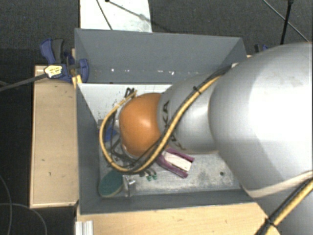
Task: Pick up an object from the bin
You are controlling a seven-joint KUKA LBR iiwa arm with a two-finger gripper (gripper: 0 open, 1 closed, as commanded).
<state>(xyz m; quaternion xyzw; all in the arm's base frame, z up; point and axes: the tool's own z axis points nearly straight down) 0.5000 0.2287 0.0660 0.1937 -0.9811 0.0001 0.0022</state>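
Observation:
My gripper (128, 182) reaches down into the bin's near left corner, mostly hidden under the arm's orange cover. A dark green round disc (108, 185) lies flat right beside it on the left, against the bin's front wall. To the right lies a purple and white flat object (176, 163), partly under the arm. A few small green bits (150, 176) sit between that object and the gripper.
The arm and its yellow cable cover most of the bin floor. A bit of something blue (109, 131) shows at the left wall behind the cable. A strip of grey floor with dark specks is visible at the front right.

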